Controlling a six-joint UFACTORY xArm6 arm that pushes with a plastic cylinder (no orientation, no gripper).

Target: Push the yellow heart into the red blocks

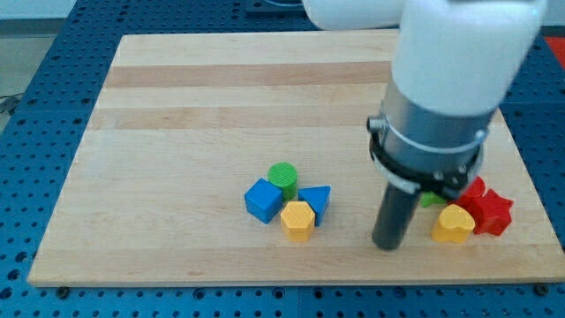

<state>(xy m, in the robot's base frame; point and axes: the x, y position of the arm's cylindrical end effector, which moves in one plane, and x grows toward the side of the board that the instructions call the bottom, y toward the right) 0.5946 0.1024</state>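
Note:
The yellow heart (453, 224) lies near the view's bottom right, touching the red star (492, 212) on its right. A second red block (475, 187) sits just above the star, partly hidden by the arm. A green block (433, 200) peeks out behind the arm, just left of the reds. My tip (388, 245) rests on the board to the left of the yellow heart, a short gap away from it.
A cluster lies left of my tip: a blue cube (263, 200), a green cylinder (283, 177), a yellow hexagon (297, 220) and a blue triangle (316, 200). The wooden board (221, 97) ends just below the blocks and right of the red star.

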